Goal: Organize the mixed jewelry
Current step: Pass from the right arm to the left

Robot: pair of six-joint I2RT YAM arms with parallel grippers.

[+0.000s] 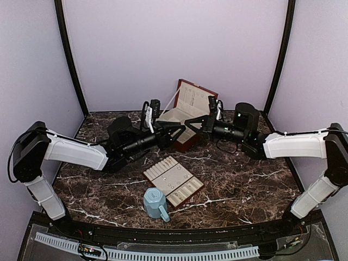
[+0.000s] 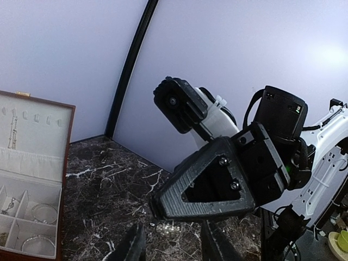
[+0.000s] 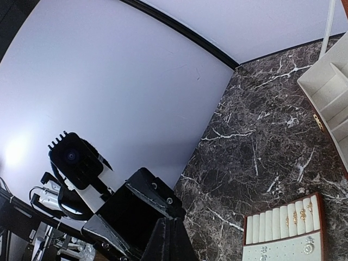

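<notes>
Two grippers meet almost tip to tip above the middle of the marble tabletop [image 1: 244,179], just in front of the open jewelry box [image 1: 187,140] that stands toward the far edge. The left gripper [image 1: 173,133] has its fingers [image 2: 133,247] parted to a moderate gap. A small pale beaded piece [image 2: 167,229] shows between their tips; whether they touch it cannot be told. The right gripper [image 1: 191,124] is closed, its fingers pressed together in its own wrist view, and whether anything is pinched there cannot be told. The mixed jewelry [image 2: 42,213] is spread over two holders. Thin silvery hoops [image 2: 38,244] lie in separate compartments of the box's base. Small ring-like pieces [image 3: 296,213] sit in the ridged rows of the brown tray [image 1: 148,175] toward the near edge. A light-blue mug [image 1: 155,202] stands just beside the tray's near-left side.
</notes>
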